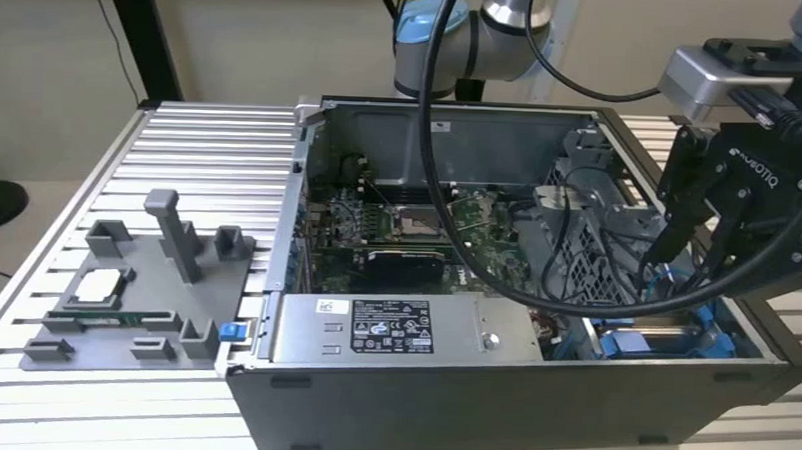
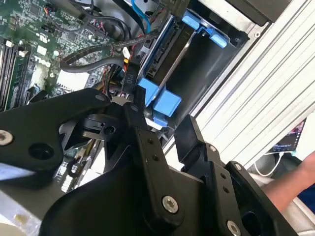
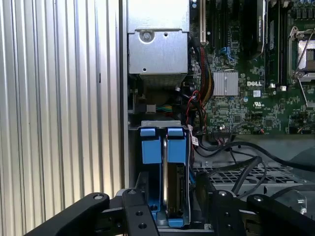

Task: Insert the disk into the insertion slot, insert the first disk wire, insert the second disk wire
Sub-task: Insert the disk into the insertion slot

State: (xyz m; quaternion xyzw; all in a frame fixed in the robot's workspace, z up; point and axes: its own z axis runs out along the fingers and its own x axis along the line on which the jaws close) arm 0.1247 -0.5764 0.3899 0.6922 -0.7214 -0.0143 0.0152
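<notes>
First wrist view: hand [image 3: 173, 197] spread astride the blue-bracketed disk [image 3: 172, 179].

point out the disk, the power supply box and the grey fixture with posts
disk [image 3: 175, 184], first wrist view, metal side within its blue frame
power-supply box [image 1: 390, 327], exterior view, on its label
grey fixture [image 1: 158, 295], exterior view, on its flat base

One computer case [image 1: 502, 409] and one grey fixture [image 1: 131, 296] on one counter [image 1: 204, 148] — inside, one power-supply box [image 1: 397, 330], one disk [image 3: 174, 191], two blue tabs [image 3: 150, 145] side by side — two fingers [image 2: 147, 147].
</notes>
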